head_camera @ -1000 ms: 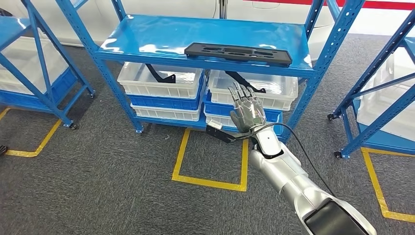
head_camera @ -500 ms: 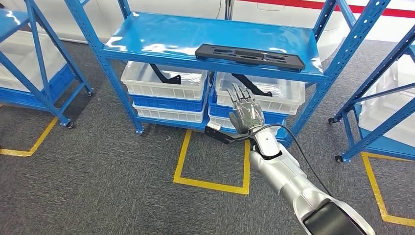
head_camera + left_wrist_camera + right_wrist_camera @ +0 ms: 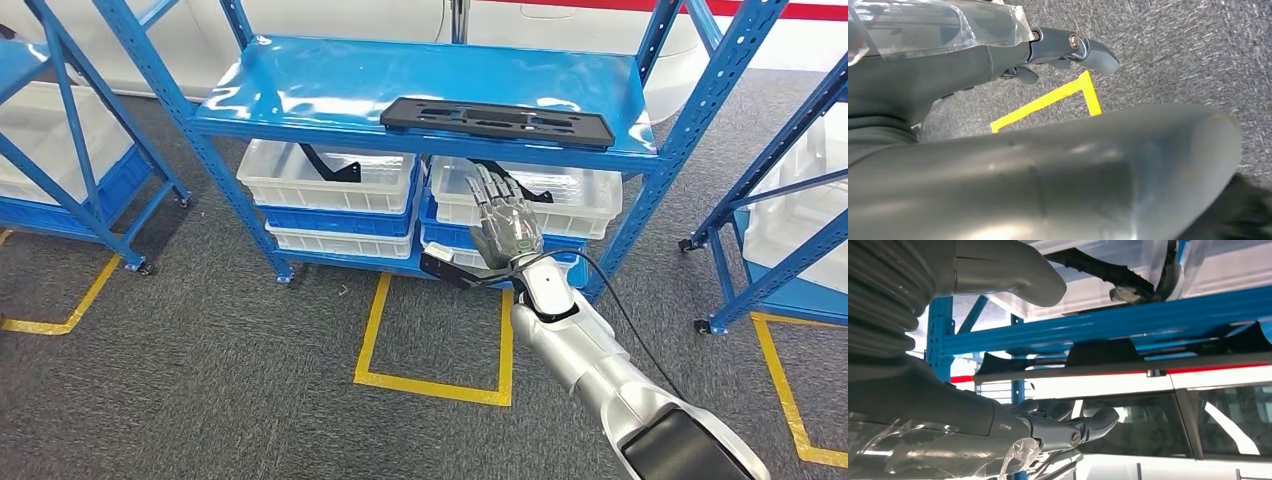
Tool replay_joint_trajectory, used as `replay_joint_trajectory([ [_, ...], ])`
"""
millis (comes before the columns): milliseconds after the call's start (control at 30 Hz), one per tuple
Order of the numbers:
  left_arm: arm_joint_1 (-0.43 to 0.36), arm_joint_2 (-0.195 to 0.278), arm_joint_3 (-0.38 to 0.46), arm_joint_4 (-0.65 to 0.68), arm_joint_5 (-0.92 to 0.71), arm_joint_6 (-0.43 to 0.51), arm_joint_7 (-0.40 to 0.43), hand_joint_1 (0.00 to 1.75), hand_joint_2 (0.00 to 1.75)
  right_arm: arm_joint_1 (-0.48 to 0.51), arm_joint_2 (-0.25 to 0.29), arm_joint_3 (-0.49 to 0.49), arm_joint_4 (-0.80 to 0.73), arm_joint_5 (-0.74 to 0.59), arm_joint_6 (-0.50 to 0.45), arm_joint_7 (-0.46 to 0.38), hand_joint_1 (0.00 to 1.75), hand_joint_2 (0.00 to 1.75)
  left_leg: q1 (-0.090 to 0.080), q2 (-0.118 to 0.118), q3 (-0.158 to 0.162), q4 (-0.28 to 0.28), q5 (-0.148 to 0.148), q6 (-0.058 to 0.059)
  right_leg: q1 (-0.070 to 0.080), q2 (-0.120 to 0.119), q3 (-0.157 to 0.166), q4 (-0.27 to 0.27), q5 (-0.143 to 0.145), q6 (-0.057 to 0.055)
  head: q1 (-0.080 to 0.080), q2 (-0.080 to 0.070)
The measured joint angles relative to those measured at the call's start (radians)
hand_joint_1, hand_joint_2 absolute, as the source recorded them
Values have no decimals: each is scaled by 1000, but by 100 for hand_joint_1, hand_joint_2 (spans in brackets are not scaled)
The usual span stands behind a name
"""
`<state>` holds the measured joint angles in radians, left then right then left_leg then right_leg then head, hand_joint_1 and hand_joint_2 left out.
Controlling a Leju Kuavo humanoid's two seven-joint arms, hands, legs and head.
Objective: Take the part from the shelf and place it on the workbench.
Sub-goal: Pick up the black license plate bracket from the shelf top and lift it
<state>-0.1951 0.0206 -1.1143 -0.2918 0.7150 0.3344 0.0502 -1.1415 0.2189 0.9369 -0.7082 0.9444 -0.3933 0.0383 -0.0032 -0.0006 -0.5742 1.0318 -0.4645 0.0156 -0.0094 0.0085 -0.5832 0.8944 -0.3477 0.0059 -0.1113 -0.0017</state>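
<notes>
A long flat black part [image 3: 497, 121] lies at the front edge of the blue shelf's top board [image 3: 330, 80]. My right hand [image 3: 505, 222] is raised below and in front of that edge, fingers spread and holding nothing, with white bins behind it. The right wrist view has the same hand [image 3: 1048, 427] under the blue shelf beam [image 3: 1108, 322]. My left hand [image 3: 958, 65] hangs over grey carpet with its fingers [image 3: 1088, 50] stretched out and nothing in them.
Two white bins [image 3: 325, 175] [image 3: 580, 195] on the lower shelf hold black brackets. More blue racks stand at the left [image 3: 70, 140] and right [image 3: 780, 210]. Yellow tape [image 3: 430, 385] marks a box on the carpet before the shelf.
The whole view has shifted slightly. My right hand is still in the same place under the shelf's front edge, still spread. The black part has not moved on the shelf.
</notes>
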Motion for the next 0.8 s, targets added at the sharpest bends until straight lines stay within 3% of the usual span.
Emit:
replay_joint_trajectory([
  [67,2,0,0,0,-7,0,0,0,0,-1,1,0,0,2,5,6,0,175,5,0,-83,104,1,-8,-2,3,26,-2,-19,-4,0,0],
  [100,4,0,0,0,-11,0,1,0,0,0,1,0,0,2,6,8,0,175,4,0,-71,48,51,-4,-1,5,37,-3,-26,-2,0,0],
  [133,3,0,0,0,-13,0,1,0,0,-2,1,0,0,2,6,9,0,175,2,-1,-39,-36,93,2,0,6,43,-2,-32,1,0,0],
  [167,3,0,0,0,-14,0,1,0,0,-4,1,0,0,2,6,11,0,175,0,-1,-13,-99,119,7,2,7,47,-2,-36,5,0,0],
  [233,2,0,0,0,-16,0,2,0,0,-7,-1,0,0,2,6,15,0,175,-5,-2,9,-150,130,17,3,10,49,-3,-43,13,0,0],
  [333,2,0,0,0,-19,-1,4,0,0,-9,-5,0,0,4,6,22,0,175,-3,-1,19,-155,126,33,0,7,45,19,-64,28,0,0],
  [400,-1,0,0,0,-23,-1,5,0,0,-12,-8,0,0,4,6,24,0,175,0,-1,26,-158,123,43,-2,4,-5,125,-119,37,0,0],
  [467,-3,0,0,0,-25,-1,8,0,0,-10,-13,0,0,4,6,26,0,175,0,-2,31,-158,117,49,-2,2,-90,283,-179,43,0,0],
  [500,-2,0,0,0,-27,-2,9,0,0,-7,-16,0,0,4,6,26,0,175,0,-2,35,-158,114,50,-3,2,-121,331,-186,44,0,0],
  [533,0,0,0,0,-28,-2,9,0,0,-5,-19,0,1,4,6,27,0,175,0,-3,41,-158,109,49,-3,2,-132,337,-170,44,0,0],
  [567,1,0,0,0,-29,-2,9,0,0,-4,-21,0,1,3,7,27,0,175,1,-3,48,-158,104,47,-3,1,-121,298,-134,42,0,0],
  [633,1,0,0,0,-30,-2,10,0,0,-6,-24,0,1,2,7,29,0,175,0,-4,63,-158,93,40,-3,-2,-56,142,-42,38,1,0],
  [667,-1,0,0,0,-31,-2,10,0,0,-9,-25,0,1,2,9,32,0,175,-3,-4,69,-157,87,35,-2,-4,-24,71,-13,34,1,0],
  [733,-4,0,0,0,-33,-3,13,0,0,-12,-29,0,1,1,12,38,0,175,-7,-4,74,-158,77,26,0,-5,5,4,1,25,0,0],
  [800,-5,0,0,0,-35,-4,17,0,0,-13,-33,0,2,0,13,45,0,175,-6,-4,75,-159,70,16,1,-3,11,-2,-6,14,0,0],
])
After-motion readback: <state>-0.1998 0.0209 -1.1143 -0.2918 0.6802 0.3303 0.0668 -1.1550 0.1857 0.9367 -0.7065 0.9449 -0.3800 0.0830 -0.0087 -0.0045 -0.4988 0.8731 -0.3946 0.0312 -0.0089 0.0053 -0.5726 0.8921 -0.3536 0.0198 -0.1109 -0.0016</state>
